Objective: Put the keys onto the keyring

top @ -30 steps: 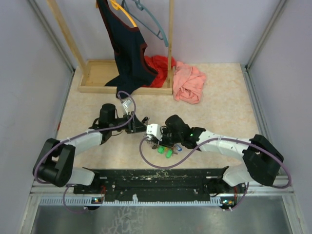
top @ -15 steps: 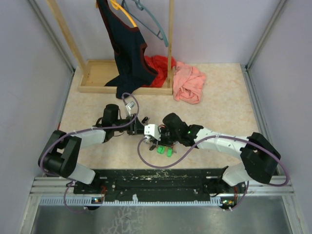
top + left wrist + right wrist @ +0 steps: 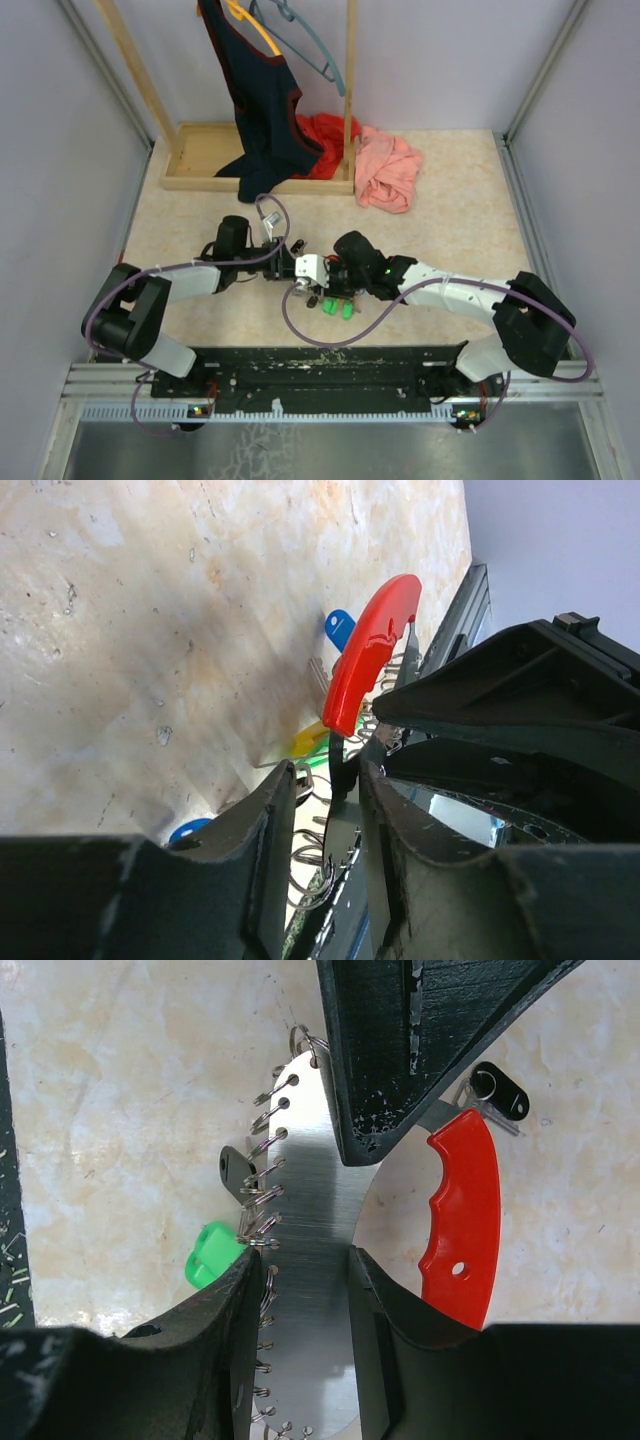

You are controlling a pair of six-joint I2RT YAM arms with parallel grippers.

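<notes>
The keyring is a flat steel plate with a curved red grip and several small wire rings along one edge. My right gripper is shut on the plate across its width, low over the floor. My left gripper straddles the plate's far end edge-on, with a gap still showing on one side. The red grip rises beyond it. A green key and a dark key lie by the ringed edge, and another dark key by the grip. Blue keys lie on the floor.
In the top view both grippers meet mid-floor, with green keys just in front. A wooden rack with a hanging dark garment, a red cloth and a pink cloth stand at the back. Walls close both sides.
My left gripper has come down slightly at the keyring held by the right gripper, and now straddles its plate. The right gripper has shifted slightly left and then stayed put.
</notes>
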